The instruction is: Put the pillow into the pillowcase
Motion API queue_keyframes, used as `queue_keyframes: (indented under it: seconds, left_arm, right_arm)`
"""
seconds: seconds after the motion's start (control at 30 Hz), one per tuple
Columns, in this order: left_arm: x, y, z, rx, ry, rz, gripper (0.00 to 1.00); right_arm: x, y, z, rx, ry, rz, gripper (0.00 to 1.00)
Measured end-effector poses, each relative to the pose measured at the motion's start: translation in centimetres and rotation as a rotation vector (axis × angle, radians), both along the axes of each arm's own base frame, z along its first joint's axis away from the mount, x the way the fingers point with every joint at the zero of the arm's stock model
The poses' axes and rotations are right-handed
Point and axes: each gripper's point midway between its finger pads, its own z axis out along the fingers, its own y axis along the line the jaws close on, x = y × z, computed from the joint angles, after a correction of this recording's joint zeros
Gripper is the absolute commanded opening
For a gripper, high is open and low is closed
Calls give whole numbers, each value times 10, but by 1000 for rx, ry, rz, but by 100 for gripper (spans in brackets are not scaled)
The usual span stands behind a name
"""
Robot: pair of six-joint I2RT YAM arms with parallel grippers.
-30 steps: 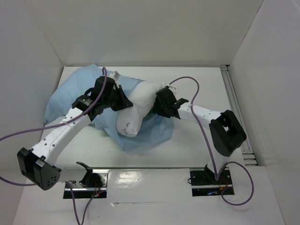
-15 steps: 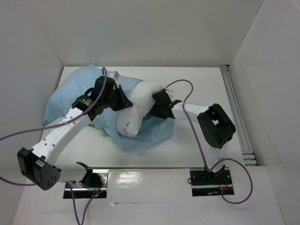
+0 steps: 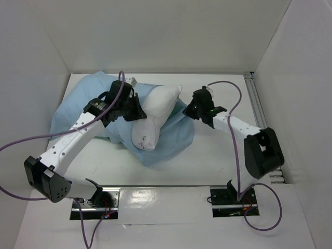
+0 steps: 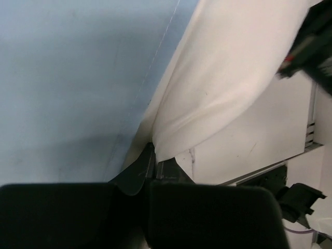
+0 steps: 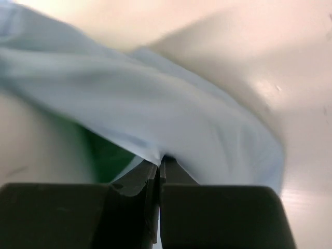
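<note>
The white pillow (image 3: 153, 116) lies slantwise on the pale blue pillowcase (image 3: 78, 106), which is spread over the left and middle of the table. My left gripper (image 3: 134, 108) is at the pillow's left side, shut, with white pillow cloth (image 4: 223, 78) pinched at its tips (image 4: 154, 158) and blue cloth (image 4: 72, 72) beside it. My right gripper (image 3: 192, 110) is just right of the pillow's far end. In the right wrist view it is shut (image 5: 160, 162) on a fold of the pillowcase (image 5: 171, 119), lifted off the table; the green inner face (image 5: 106, 155) shows underneath.
White walls box in the table on three sides. A metal rail (image 3: 259, 119) runs along the right edge. Purple cables (image 3: 233, 129) trail from both arms. Bare table (image 3: 218, 155) lies to the right of and in front of the cloth.
My right gripper has shut on the pillowcase's edge beside the pillow and drawn it up and to the right. The left gripper has barely moved, still shut.
</note>
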Motion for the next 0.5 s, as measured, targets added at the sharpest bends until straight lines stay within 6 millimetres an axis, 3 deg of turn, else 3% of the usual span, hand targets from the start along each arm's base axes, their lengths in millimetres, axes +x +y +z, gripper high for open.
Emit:
queue_keyframes:
  seconds: [0.07,0.13,0.33,0.37,0.4,0.43,0.5]
  left_arm:
    - [0,-3,-9,27,19,-29,0]
    - [-1,-7,-18,54,35,-63,0]
    - [-5,-20,-39,167,75,-171,0]
    - [-5,-22,-39,184,74,-186,5]
    - [-6,-25,-37,198,70,-209,18]
    - [-6,-28,-32,208,61,-230,49]
    - [-7,-37,-14,208,26,-273,69]
  right_arm:
    - [8,-6,34,88,-69,12,0]
    - [10,-8,54,150,-116,34,0]
    - [3,1,74,252,-176,125,0]
    - [2,3,76,257,-181,139,0]
    - [1,5,77,255,-184,150,0]
    - [1,5,78,249,-189,162,0]
    - [1,8,81,237,-203,184,0]
